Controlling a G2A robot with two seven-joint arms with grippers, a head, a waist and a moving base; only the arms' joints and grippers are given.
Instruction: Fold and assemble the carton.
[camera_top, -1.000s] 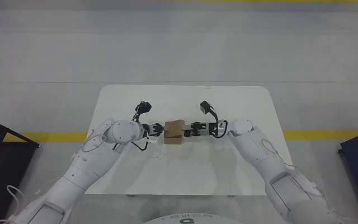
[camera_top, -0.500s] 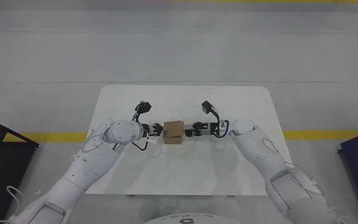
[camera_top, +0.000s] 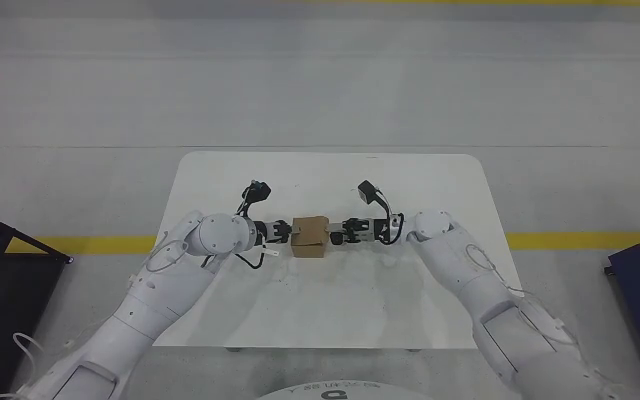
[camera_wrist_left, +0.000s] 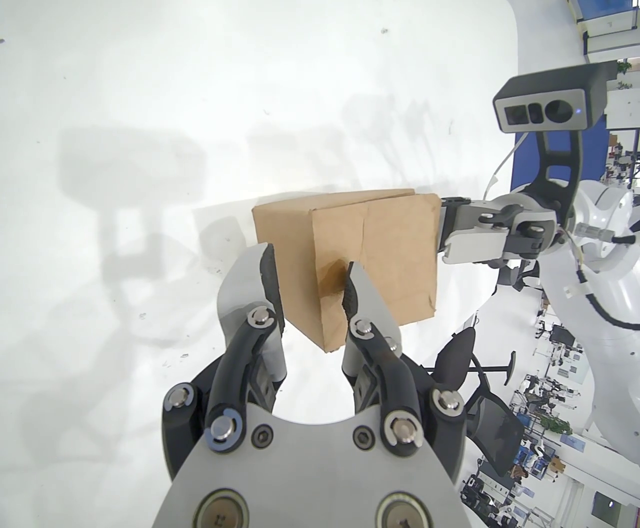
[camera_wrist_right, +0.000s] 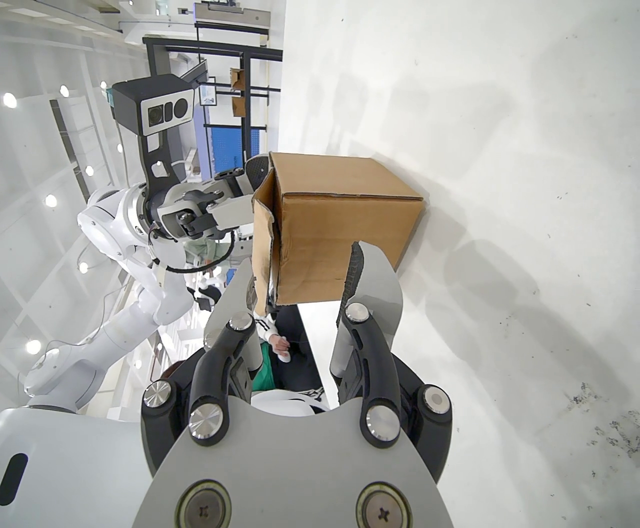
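A brown carton (camera_top: 311, 236) folded into a box shape is held between both grippers over the middle of the white table (camera_top: 400, 300). My left gripper (camera_top: 284, 232) is at its left end; in the left wrist view the left gripper (camera_wrist_left: 310, 265) straddles a corner edge of the carton (camera_wrist_left: 380, 250), its fingers pressed on both faces. My right gripper (camera_top: 336, 235) is at the opposite end. In the right wrist view the right gripper (camera_wrist_right: 305, 270) is part open at the carton's end, and one end flap (camera_wrist_right: 262, 235) stands slightly ajar.
The white table has free room on every side of the carton. Its front edge (camera_top: 330, 347) lies close below the arms. Grey floor with a yellow line (camera_top: 570, 240) surrounds the table.
The right wrist drew back slightly to the right and then returned. The carton and the left gripper stay where they were.
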